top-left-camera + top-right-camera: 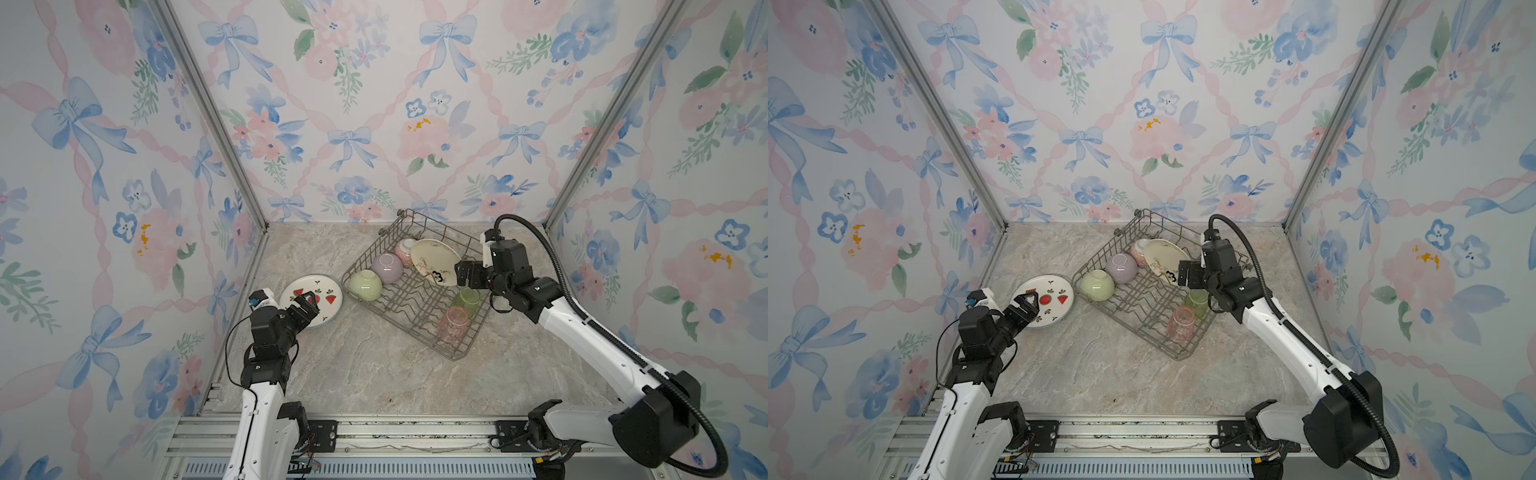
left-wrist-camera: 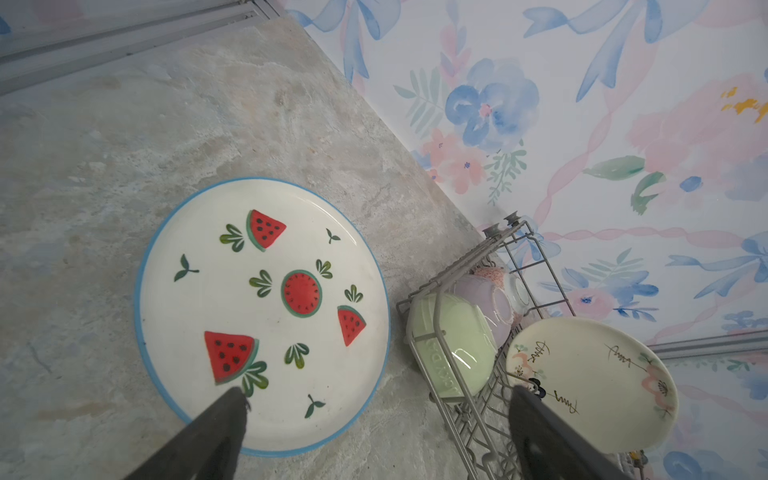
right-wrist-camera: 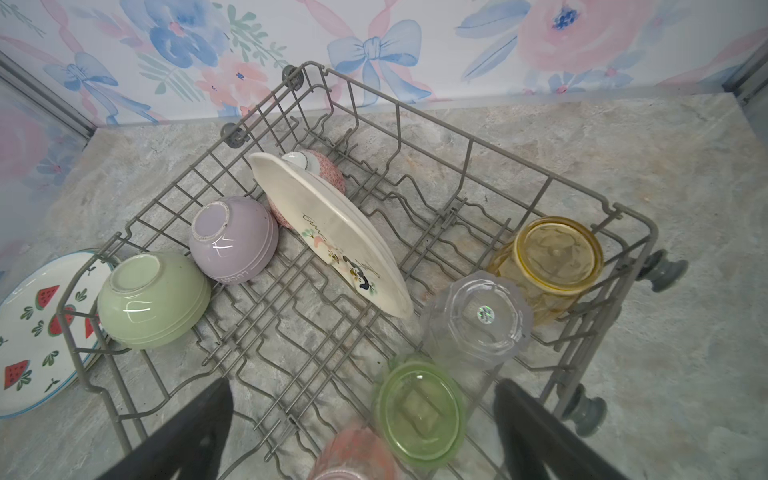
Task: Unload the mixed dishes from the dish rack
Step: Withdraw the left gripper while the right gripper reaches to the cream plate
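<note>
The grey wire dish rack (image 1: 399, 326) (image 3: 469, 153) sits askew at the back of the marble table. In it a cream floral plate (image 1: 434, 262) (image 3: 332, 232) leans on a pink bowl (image 3: 328, 170). A lilac bowl (image 3: 232, 239) and a green bowl (image 1: 365, 284) (image 3: 153, 299) lie upturned beside them. Several upturned tumblers stand there too, among them yellow (image 3: 552, 262) and green (image 3: 419, 407). The white fruit-print plate (image 1: 328, 291) (image 2: 266, 307) lies flat on the table left of the rack. My left gripper (image 1: 311, 300) (image 2: 378, 395) hovers open over that plate's near edge, holding nothing. Open and empty, my right gripper (image 1: 463, 274) (image 3: 361, 386) hangs above the rack by the green tumbler.
Floral wallpapered walls with aluminium corner posts (image 1: 216, 120) close in the table on three sides. A metal rail (image 1: 395, 432) runs along the front edge, carrying both arm bases. Small wheels (image 3: 660, 270) stick out from the rack's side.
</note>
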{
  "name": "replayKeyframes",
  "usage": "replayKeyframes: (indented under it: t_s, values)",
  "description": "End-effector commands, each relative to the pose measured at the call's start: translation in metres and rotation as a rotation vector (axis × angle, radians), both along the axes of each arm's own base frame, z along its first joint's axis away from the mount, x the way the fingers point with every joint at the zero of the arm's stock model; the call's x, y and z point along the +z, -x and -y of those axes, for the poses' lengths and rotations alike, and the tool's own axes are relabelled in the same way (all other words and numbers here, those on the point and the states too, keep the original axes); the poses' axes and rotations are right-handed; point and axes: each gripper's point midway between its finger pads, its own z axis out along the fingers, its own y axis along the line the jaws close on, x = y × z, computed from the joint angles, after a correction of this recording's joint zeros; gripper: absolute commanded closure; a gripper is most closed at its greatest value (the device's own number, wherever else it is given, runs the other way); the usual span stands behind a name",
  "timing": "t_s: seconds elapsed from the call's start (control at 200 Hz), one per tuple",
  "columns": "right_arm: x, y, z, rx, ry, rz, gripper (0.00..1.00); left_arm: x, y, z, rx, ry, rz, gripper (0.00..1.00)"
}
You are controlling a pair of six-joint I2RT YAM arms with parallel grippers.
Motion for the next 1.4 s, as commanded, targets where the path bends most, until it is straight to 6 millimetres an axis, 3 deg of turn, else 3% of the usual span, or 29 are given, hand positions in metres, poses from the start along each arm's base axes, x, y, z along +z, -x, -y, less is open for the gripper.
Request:
replayKeyframes:
  t_s: [0.0, 0.18, 0.415, 0.43, 0.47, 0.955, 1.125, 1.23, 1.395]
  values:
    - [-0.002, -0.015, -0.009, 0.089, 0.063, -0.019, 0.02, 0.01, -0.001, 0.022, -0.102, -0.036, 0.005, 0.02]
    - [-0.009, -0.042, -0.035, 0.184, 0.018, -0.011, 0.13, 0.015, -0.006, 0.041, -0.207, -0.052, -0.02, 0.02]
    - [-0.017, -0.067, -0.04, 0.219, 0.106, -0.014, 0.24, 0.035, -0.003, 0.059, -0.282, -0.026, 0.031, 0.02]
    - [-0.026, -0.07, -0.042, 0.223, 0.117, -0.034, 0.25, 0.037, -0.003, 0.059, -0.283, -0.027, 0.037, 0.02]
    - [-0.031, -0.073, -0.041, 0.223, 0.13, -0.045, 0.25, 0.038, -0.002, 0.059, -0.282, -0.028, 0.043, 0.02]
    - [-0.054, -0.085, -0.042, 0.259, 0.217, -0.093, 0.39, 0.027, 0.0, 0.061, -0.287, -0.005, 0.015, 0.02]
    - [-0.06, -0.088, -0.04, 0.26, 0.25, -0.108, 0.5, 0.026, 0.002, 0.062, -0.287, 0.003, 0.015, 0.02]
    - [-0.063, -0.089, -0.037, 0.249, 0.276, -0.119, 0.62, 0.028, 0.002, 0.062, -0.285, 0.008, 0.021, 0.02]
    - [-0.066, -0.09, -0.035, 0.245, 0.32, -0.11, 0.71, 0.028, 0.002, 0.062, -0.28, 0.017, 0.02, 0.02]
